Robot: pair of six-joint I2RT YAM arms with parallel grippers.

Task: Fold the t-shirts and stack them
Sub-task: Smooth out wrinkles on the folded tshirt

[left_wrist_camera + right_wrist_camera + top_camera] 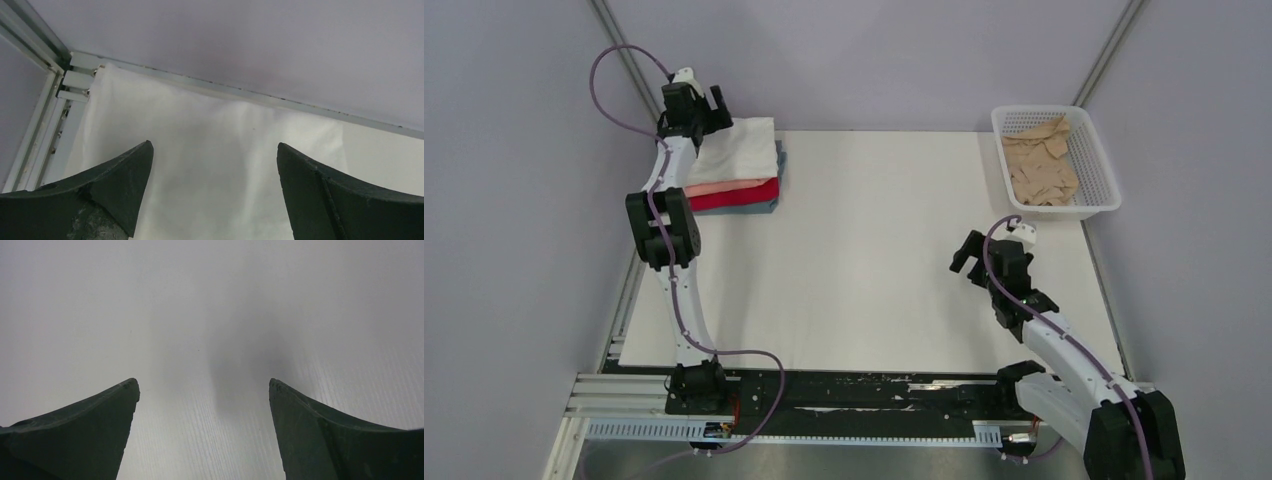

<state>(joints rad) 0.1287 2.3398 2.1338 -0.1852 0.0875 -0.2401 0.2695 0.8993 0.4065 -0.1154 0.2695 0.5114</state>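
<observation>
While both hands stand spread wide with nothing between their fingers, the left hand [214, 148] hangs over the stack of folded t-shirts [736, 172] in the far left corner of the bench [874, 270]. Directly under this hand and a little ahead of it lies the white t-shirt [746, 143], the top layer of the stack. Its cloth is soft and matte, with gentle waves and one shallow fold running away from the hand. The fingertips do not touch the cloth. Under the white layer, on the side nearer to the arm's base, three flat rectangles show their edges: a salmon-pink shirt [724, 186], then a red shirt [749, 196], then a grey-blue shirt [759, 207] at the bottom. The fingers of both hands are dark, dull wedges that curve inward to a point, and one finger [95, 200] of the left hand looks scratched. The right hand [204, 383] is held low over bare bench, a smooth white board with a fine straight grain and a soft grey shadow just ahead of the hand. Beyond this hand and to its right, well apart from it, a tan-beige t-shirt [1039, 165] lies crumpled in a white plastic basket [1107, 172] with lattice walls.
</observation>
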